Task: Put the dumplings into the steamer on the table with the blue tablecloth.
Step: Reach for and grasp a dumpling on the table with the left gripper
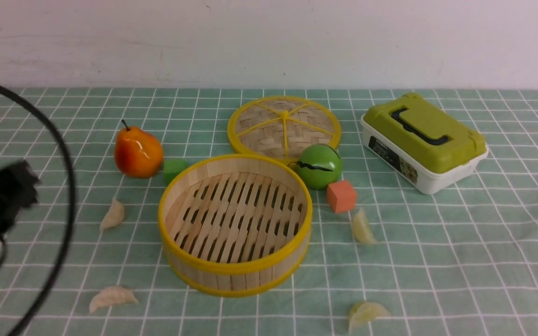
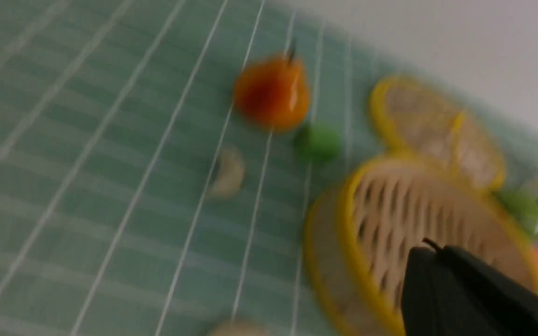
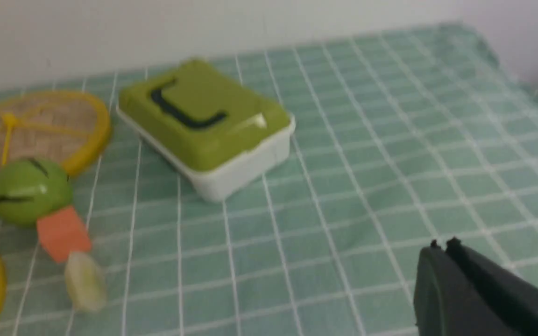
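Right, opening step: reach phase, zero loaded.

L gripper (image 2: 437,261) is a dark blurred tip over the cloth, well left of the steamer. Shut; nothing seen in it. R gripper (image 3: 442,254) likewise only a dark tip, out at 3 o'clock over bare blue tablecloth (image 1: 460,252); shut too.

Nearest dumplings (image 1: 111,297) at 7 and 5 o'clock (image 1: 367,312) of steamer (image 1: 231,269), well apart from it. Two more at 9 (image 1: 113,214) and 3 o'clock (image 1: 363,227), the latter just beside orange cube (image 1: 342,196).

Steamer mid-table (image 1: 40,116), slats bare.

Beyond: pear (image 1: 138,151) at 10, lid (image 1: 284,126) at 12, lunch box (image 1: 423,140) at 2.

Prob. next: descend L arm onto the 9 o'clock dumpling. Needs open fingers across its short width, low to cloth w/o snagging it.
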`<state>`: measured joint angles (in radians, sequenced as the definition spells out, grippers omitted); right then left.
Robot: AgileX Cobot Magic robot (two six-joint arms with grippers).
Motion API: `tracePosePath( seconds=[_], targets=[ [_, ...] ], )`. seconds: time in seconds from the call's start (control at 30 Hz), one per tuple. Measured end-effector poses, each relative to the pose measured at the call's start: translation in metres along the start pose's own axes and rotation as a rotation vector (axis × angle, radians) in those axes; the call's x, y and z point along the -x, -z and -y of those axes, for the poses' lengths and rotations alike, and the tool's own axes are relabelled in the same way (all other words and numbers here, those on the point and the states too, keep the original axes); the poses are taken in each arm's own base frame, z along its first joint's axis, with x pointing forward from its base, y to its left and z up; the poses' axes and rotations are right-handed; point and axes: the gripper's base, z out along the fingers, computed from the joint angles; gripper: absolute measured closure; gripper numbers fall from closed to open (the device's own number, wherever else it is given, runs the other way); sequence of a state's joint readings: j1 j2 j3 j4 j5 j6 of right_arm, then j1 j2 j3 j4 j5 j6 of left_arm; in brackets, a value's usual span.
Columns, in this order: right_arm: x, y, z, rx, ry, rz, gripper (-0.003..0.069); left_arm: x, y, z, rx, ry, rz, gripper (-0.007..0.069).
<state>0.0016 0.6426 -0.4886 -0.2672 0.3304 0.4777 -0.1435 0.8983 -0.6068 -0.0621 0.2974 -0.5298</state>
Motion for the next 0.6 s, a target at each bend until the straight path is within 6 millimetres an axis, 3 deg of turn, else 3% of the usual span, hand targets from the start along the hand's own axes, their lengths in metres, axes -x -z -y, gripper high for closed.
tracePosePath(
  seconds=[0.07,0.17,0.3,0.33,0.43,0.6],
  targets=[
    [-0.01,-0.011,-0.009,0.043,0.054,-0.123,0.0661,-0.024,-0.026,0.003,0.069,-0.043,-0.257,0.0638],
    [-0.03,-0.026,-0.023,0.102,0.162,-0.324,0.0661,-0.049,-0.046,0.015,0.071,-0.124,-0.47,0.0638],
    [-0.065,-0.045,-0.043,0.198,0.333,-0.657,0.0661,-0.059,-0.06,0.035,0.016,-0.186,-0.589,0.0638],
    [-0.065,-0.045,-0.044,0.207,0.338,-0.657,0.0661,-0.059,-0.061,0.035,0.015,-0.187,-0.591,0.0638],
    [-0.078,-0.06,-0.069,0.329,0.424,-0.809,0.0661,-0.038,-0.071,0.05,0.006,-0.229,-0.613,0.0638],
    [-0.08,-0.078,-0.098,0.458,0.443,-0.906,0.066,0.017,-0.1,0.056,0.067,-0.272,-0.568,0.0638]
  ],
)
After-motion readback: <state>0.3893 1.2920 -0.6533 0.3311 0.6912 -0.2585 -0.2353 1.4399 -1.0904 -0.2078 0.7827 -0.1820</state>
